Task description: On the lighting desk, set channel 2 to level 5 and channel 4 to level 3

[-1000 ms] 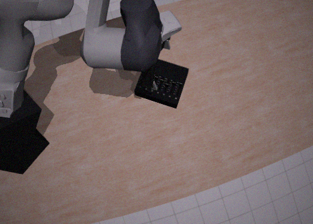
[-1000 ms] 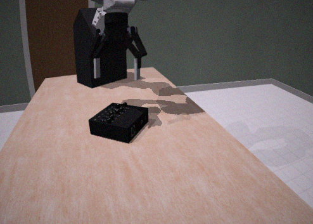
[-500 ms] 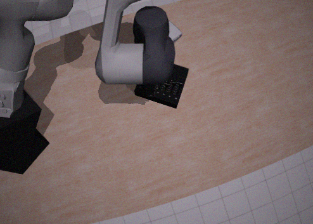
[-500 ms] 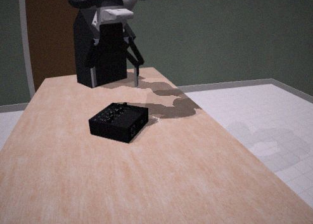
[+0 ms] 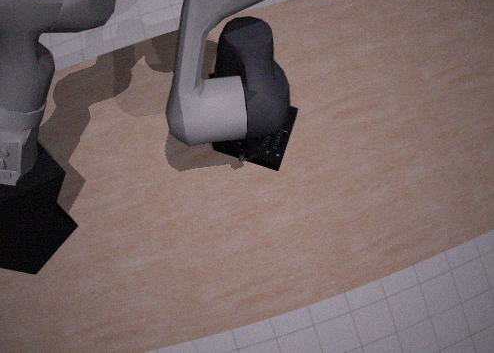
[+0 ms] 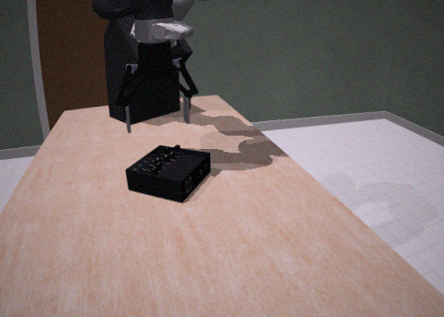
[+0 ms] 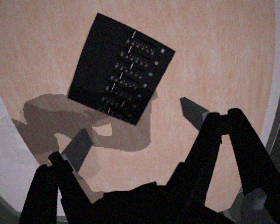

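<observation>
The lighting desk point(image 6: 168, 178) is a small black box that stands flat on the wooden table. In the wrist view the lighting desk point(image 7: 120, 68) shows its top, with several fader rows and pale scale marks on its right half; the cap lines are too small to read. In the top view the arm covers most of the desk point(image 5: 265, 147). My gripper point(image 6: 157, 116) hangs well above the desk, a little behind it, with both fingers spread wide and empty. In the wrist view the gripper point(image 7: 134, 133) has its fingertips below the desk in the frame, apart from it.
The robot's black base point(image 5: 27, 227) stands at the table's left end. A dark box-like block point(image 6: 139, 74) stands at the far end of the table behind the gripper. The table's curved front edge runs along the lower right in the top view.
</observation>
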Motion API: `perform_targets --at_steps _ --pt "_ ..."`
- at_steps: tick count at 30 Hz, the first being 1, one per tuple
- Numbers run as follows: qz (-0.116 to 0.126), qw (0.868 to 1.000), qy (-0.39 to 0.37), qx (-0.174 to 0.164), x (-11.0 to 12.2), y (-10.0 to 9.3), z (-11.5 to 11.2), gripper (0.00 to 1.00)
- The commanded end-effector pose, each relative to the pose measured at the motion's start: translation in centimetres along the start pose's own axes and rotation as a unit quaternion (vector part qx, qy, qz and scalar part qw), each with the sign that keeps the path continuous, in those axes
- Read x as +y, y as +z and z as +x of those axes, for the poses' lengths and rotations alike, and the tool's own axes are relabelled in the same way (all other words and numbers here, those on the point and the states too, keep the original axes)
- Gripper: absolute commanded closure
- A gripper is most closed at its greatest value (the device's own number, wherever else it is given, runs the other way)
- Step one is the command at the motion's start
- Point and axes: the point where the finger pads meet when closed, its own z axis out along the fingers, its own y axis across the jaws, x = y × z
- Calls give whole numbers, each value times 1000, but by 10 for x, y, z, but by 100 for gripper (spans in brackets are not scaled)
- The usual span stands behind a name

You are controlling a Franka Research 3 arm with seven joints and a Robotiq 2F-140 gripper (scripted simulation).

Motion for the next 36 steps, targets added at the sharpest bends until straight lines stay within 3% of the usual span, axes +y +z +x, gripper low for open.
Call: perform_targets --at_steps 1,3,4,11,18,20,22,36 --pt "-11 990 -138 16 2 3 -5 100" --pt "-11 990 -138 16 2 3 -5 100" --pt "-13 983 -180 15 2 3 -5 100" --pt "-18 959 -283 17 2 3 -5 100" --pt "-25 932 -361 32 2 3 -5 100" --pt "-25 932 -361 32 2 3 -5 100" --pt "-29 918 -392 45 2 3 -5 100" --pt "-30 916 -397 47 2 3 -5 100"
